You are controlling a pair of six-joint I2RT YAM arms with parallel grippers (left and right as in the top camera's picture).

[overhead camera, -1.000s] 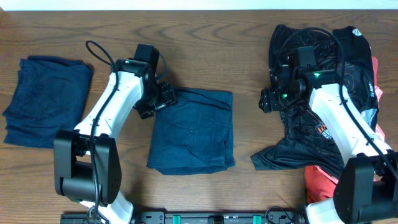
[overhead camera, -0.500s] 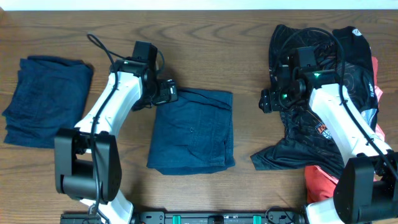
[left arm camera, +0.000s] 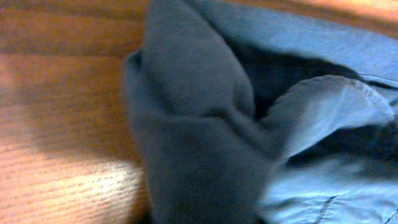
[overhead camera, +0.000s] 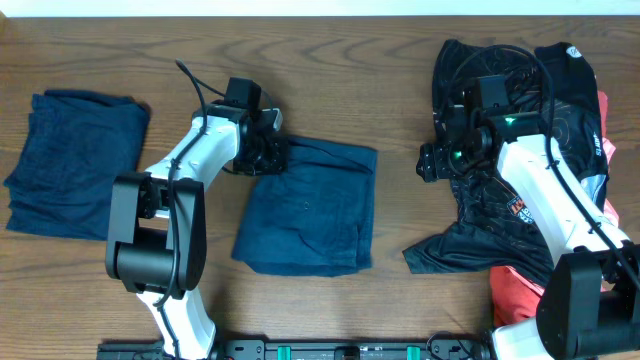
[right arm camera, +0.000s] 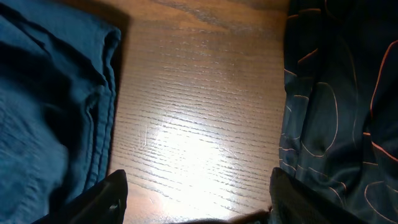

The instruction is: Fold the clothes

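Note:
A dark blue garment (overhead camera: 310, 210), folded into a rectangle, lies mid-table. My left gripper (overhead camera: 272, 152) sits at its top left corner. The left wrist view is filled by that blue cloth (left arm camera: 199, 124), bunched up tight against the camera; the fingers are hidden, and the gripper looks shut on the corner. My right gripper (overhead camera: 432, 160) hovers open over bare wood, its fingers (right arm camera: 106, 199) wide apart and empty. It hangs between the blue garment's right edge (right arm camera: 50, 112) and a black patterned garment (right arm camera: 342, 93).
A finished stack of folded blue cloth (overhead camera: 75, 165) rests at the far left. A heap of black clothes (overhead camera: 470, 235) covers the right side, with a red garment (overhead camera: 515, 295) beneath its lower edge. The wooden table (overhead camera: 400, 80) shows between the piles.
My left gripper moved right onto the blue garment's top left corner and shut there. The garment's edges shifted slightly. The right arm has stayed still.

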